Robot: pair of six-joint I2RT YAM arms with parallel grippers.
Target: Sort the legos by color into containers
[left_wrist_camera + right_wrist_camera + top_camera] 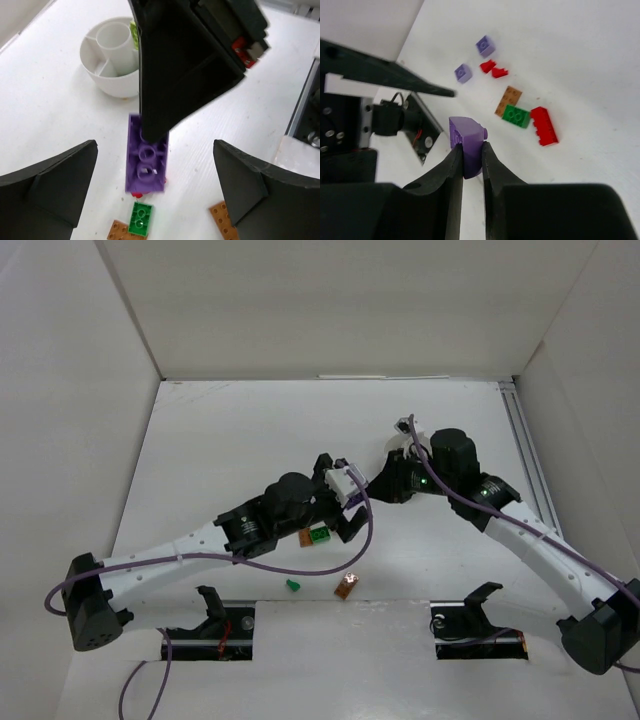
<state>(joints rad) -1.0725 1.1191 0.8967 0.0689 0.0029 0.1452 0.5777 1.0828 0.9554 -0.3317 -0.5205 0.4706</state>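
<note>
Your right fingers [451, 172] are pinching a purple brick [466, 136] clear of the tabletop [580, 60]. Your left fingers [55, 187] stand spread wide either side of it, gripping nothing. I'd call this the carry step: lift the brick out from between the left fingers and bring it over the dish [107, 82] just beyond. Then line up the wedge meant for purple before letting go.
</note>
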